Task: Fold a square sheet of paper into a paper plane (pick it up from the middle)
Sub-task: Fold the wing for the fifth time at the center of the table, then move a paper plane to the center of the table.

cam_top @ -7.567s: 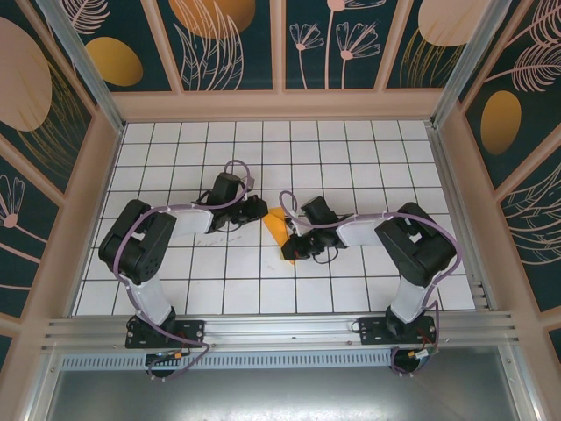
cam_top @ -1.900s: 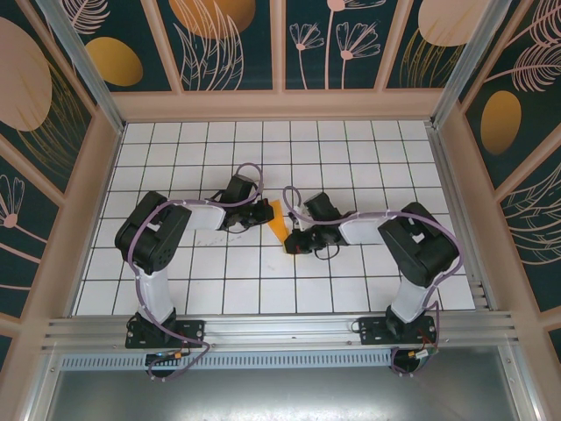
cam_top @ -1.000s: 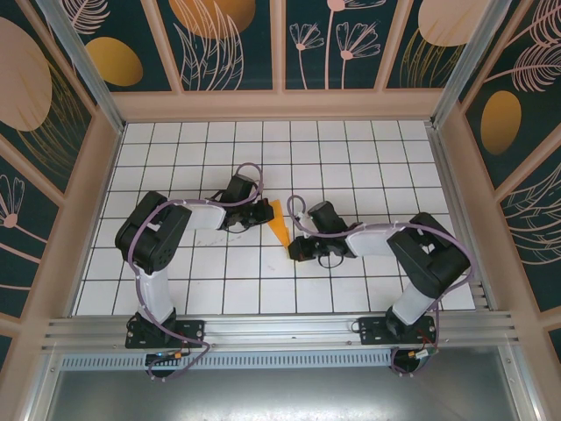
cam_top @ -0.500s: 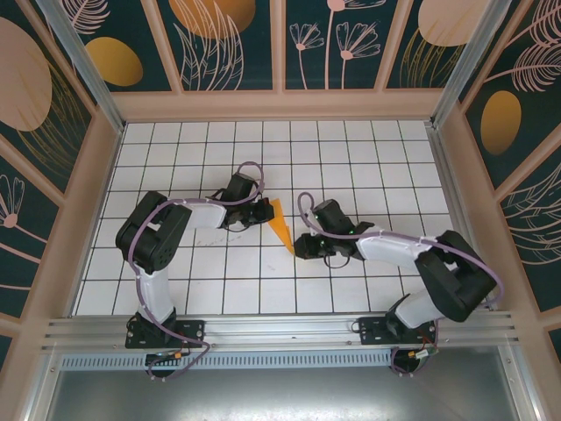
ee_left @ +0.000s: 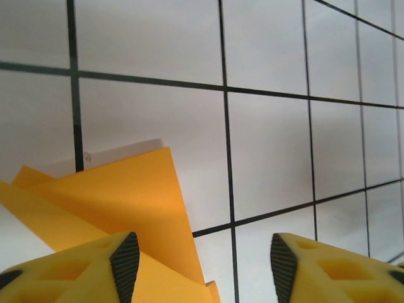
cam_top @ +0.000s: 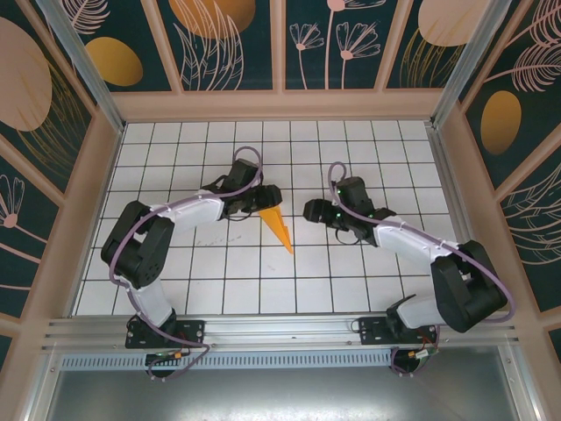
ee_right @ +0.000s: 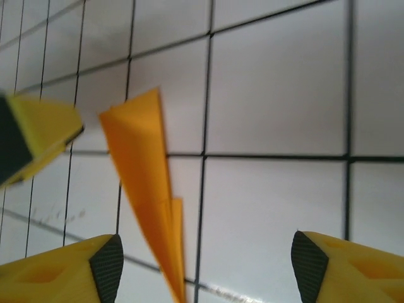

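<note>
Left wrist view: your left fingers (ee_left: 125,265) are standing apart, the paper plane (ee_left: 120,202) lying on the desk (ee_left: 271,126) just ahead of one of them; your right fingers (ee_right: 107,259) are gaping too, clamping nothing, likely because the folding is finished.

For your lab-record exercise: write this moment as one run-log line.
bright-orange folded paper plane: lying on white grid table, unheld | left gripper: open | right gripper: open
</note>
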